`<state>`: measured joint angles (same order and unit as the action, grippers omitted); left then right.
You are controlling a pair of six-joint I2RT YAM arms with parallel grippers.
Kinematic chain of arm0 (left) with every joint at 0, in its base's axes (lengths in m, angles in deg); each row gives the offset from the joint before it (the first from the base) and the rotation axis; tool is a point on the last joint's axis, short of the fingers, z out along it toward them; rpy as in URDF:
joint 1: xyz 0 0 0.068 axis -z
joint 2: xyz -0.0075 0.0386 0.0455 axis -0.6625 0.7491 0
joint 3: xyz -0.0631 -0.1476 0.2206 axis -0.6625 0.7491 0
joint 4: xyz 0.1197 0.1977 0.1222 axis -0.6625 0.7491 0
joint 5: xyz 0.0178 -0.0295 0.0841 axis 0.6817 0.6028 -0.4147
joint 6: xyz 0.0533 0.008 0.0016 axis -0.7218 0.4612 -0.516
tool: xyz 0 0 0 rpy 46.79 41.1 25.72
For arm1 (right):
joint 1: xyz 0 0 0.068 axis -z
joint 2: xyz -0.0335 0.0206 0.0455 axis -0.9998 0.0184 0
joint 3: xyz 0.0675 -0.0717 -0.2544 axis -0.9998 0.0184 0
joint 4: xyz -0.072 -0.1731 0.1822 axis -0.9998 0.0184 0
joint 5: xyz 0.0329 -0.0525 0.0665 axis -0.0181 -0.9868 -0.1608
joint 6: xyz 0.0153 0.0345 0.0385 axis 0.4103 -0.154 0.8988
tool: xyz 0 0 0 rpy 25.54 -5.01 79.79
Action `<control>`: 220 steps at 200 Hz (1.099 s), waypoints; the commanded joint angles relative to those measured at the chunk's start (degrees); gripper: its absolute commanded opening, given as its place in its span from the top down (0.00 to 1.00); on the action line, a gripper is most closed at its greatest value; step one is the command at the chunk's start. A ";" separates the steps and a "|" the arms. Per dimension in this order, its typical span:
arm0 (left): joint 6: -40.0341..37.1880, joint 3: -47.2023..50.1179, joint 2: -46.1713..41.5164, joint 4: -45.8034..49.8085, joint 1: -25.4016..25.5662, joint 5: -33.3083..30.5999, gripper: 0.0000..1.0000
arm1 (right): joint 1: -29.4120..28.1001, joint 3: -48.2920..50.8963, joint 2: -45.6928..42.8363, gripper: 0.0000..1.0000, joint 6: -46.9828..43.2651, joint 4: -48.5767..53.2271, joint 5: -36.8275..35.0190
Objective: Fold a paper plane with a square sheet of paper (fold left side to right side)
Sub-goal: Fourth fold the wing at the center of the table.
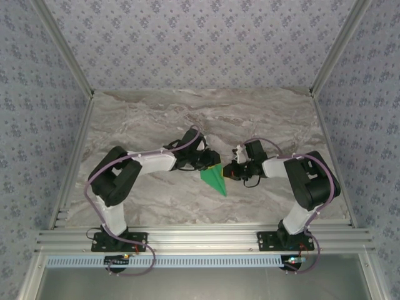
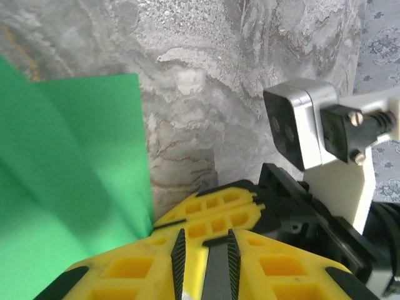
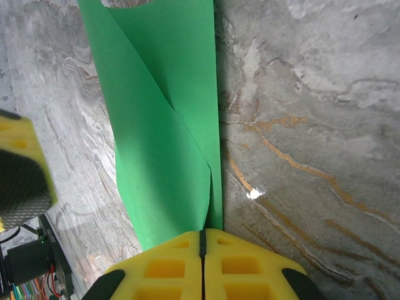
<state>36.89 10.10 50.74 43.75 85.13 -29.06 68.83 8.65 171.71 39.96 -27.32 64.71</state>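
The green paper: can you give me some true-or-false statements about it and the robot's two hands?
1. The green paper lies flat as a full square. False: it is folded into a narrow wedge.
2. The right gripper is shut on the paper. True.
3. The paper sits at the far edge of the table. False: it is mid-table, between the left gripper and the right one.
4. The table has a grey marbled top. True.
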 commanded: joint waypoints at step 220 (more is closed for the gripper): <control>-3.58 1.34 7.55 7.44 0.36 -4.86 0.77 | 0.47 -0.66 -3.79 0.85 -1.52 5.40 -4.18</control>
<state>34.36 9.14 56.40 47.10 85.43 -31.07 68.57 7.73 171.03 38.12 -25.13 63.80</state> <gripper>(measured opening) 0.227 0.131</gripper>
